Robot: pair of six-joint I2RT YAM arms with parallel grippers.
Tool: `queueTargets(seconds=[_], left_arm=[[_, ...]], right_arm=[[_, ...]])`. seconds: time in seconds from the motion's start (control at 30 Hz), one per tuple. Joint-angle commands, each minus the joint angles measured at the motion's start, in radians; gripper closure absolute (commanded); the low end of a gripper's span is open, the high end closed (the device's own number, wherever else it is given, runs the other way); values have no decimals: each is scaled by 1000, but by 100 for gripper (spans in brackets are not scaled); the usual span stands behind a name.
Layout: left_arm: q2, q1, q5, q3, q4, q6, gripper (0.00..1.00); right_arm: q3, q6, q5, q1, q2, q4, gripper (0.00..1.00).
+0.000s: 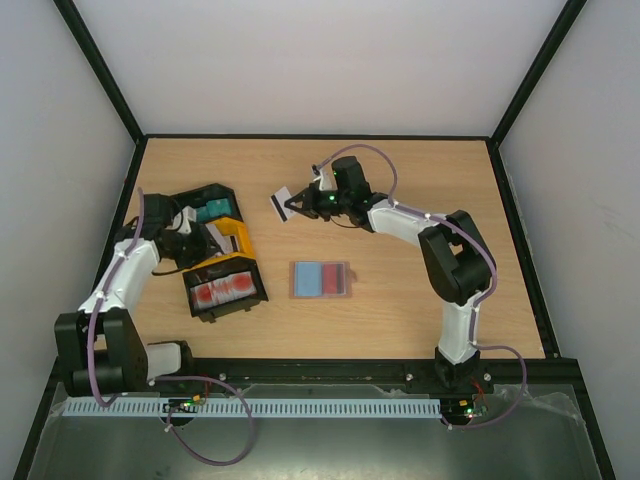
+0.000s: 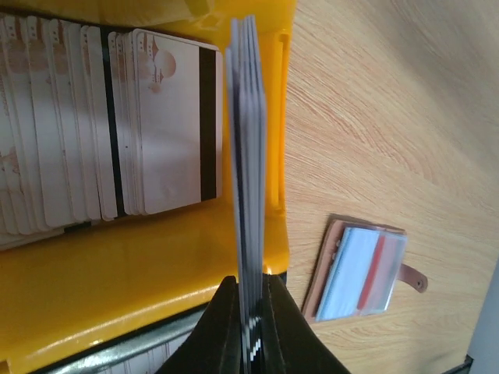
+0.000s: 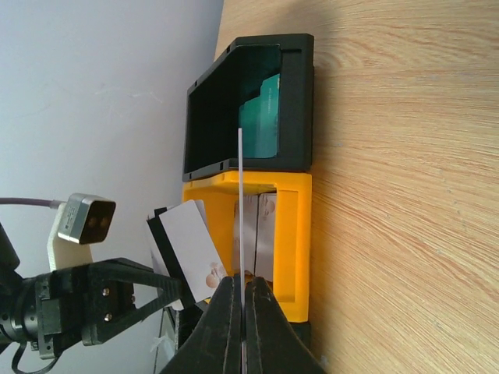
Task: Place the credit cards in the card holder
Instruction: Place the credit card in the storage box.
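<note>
1. We see the left gripper with its jaws nearly closed, clamped on the lower edge of a stack of credit cards. The stack faces the wrist camera edge-on, several cards thick.
2. The stack sits over the side wall of the yellow tray. A row of whitish cards with dark magnetic stripes stands upright in that tray.
3. The right gripper has its jaws fully closed on a single credit card. This card is also edge-on to its wrist camera. From above it shows a white face with a dark stripe, held in the air away from the trays.
4. Past the single card we see a black tray containing teal cards, set end to end with the yellow tray.
5. A second black tray lies on the near side of the yellow one and holds red-and-white cards.
6. The card holder lies open and flat on the table. It is between the two arms, near the trays but not touching them. A blue card and a red card lie side by side on its inner face.
</note>
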Motion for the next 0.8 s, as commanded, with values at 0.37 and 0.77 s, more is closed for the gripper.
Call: queueTargets(seconds=[0.37,0.77], left_arm=[[201,-111,-183,93,-9,-17,96],[333,-238,-134,208,67,-30,59]], right_arm=[[-43,-7,13,5,-32,9,98],[-70,-7,12,5,-48,7,98]])
